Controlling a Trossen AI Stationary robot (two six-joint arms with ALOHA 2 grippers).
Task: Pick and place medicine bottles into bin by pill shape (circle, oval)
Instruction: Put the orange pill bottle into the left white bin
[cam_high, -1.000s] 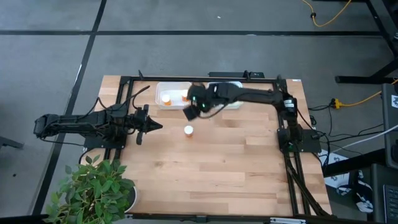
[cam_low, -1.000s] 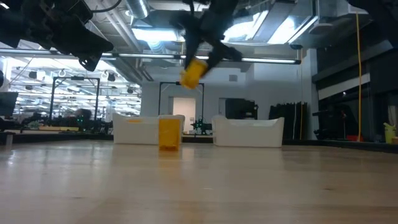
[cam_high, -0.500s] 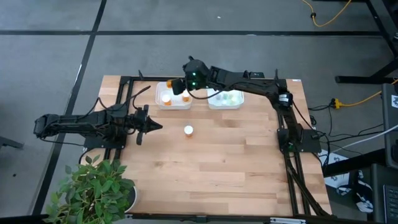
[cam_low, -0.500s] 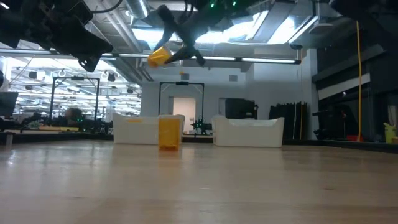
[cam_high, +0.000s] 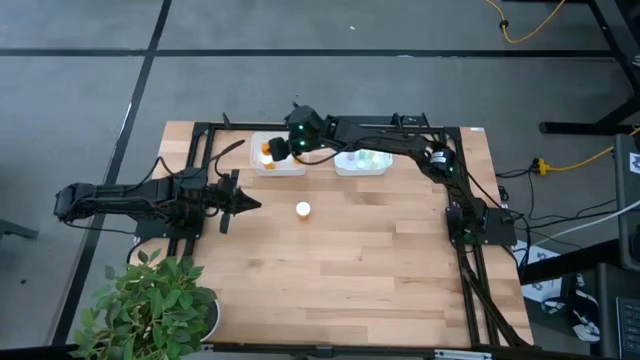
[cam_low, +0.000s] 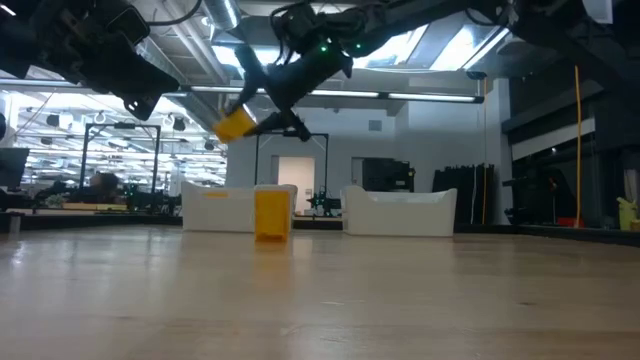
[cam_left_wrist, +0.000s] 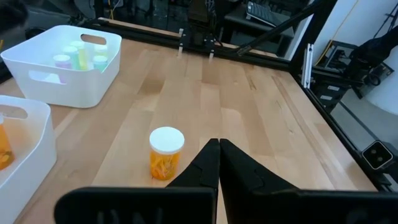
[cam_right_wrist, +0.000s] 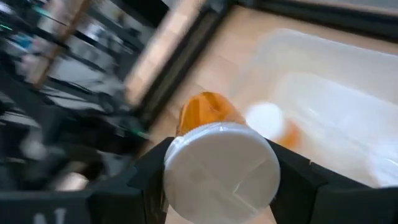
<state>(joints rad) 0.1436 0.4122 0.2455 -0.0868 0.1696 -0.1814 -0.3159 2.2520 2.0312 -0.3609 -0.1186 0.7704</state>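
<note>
One camera looked straight down on the table (cam_high: 340, 260), another level across it, and both wrist cameras faced forward, all sharing the white bins (cam_low: 400, 212).

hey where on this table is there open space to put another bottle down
The wood from the lone orange bottle toward the near edge is bare, and so is the strip right of it. The far edge is crowded: two white bins, with the right gripper holding a bottle above the left one.

wooden table (cam_high: 380, 250): two bins (cam_high: 362, 166), one bottle (cam_high: 302, 209)
</note>
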